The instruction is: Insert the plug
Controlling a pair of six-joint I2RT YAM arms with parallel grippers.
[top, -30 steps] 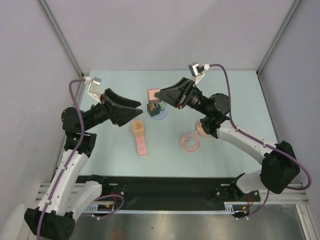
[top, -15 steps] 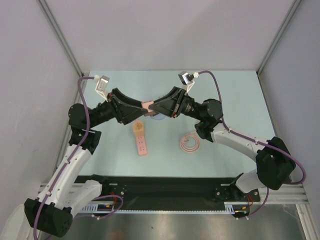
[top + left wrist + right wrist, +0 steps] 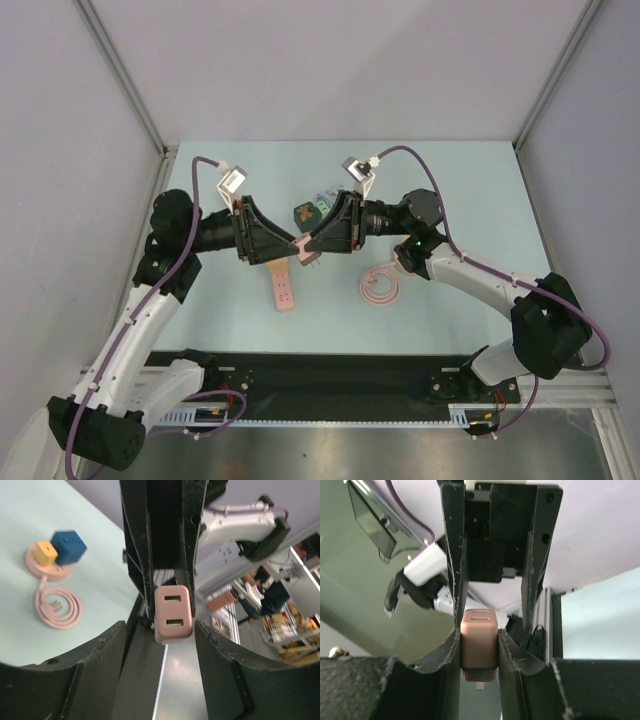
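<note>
My right gripper (image 3: 312,246) is shut on a pink plug block (image 3: 303,251), held above the table. In the right wrist view the plug (image 3: 479,647) is clamped between both fingers, a metal prong showing below it. My left gripper (image 3: 284,244) is open and faces the right one tip to tip. In the left wrist view the plug (image 3: 172,614) shows two USB ports and sits between my left fingertips without touching them; the left gripper (image 3: 161,677) holds nothing. A pink power strip (image 3: 284,290) lies flat on the table just below both grippers, its far end hidden by them.
A dark green cube (image 3: 306,213) sits behind the grippers. A pink coiled cable (image 3: 380,287) lies to the right; in the left wrist view it (image 3: 56,608) runs from a pink disc carrying a yellow cube (image 3: 44,553) and a blue cube (image 3: 69,545).
Both arms swung toward the near side. My right gripper carried the plug from above the green cube to above the power strip, and my left gripper closed in on it.
</note>
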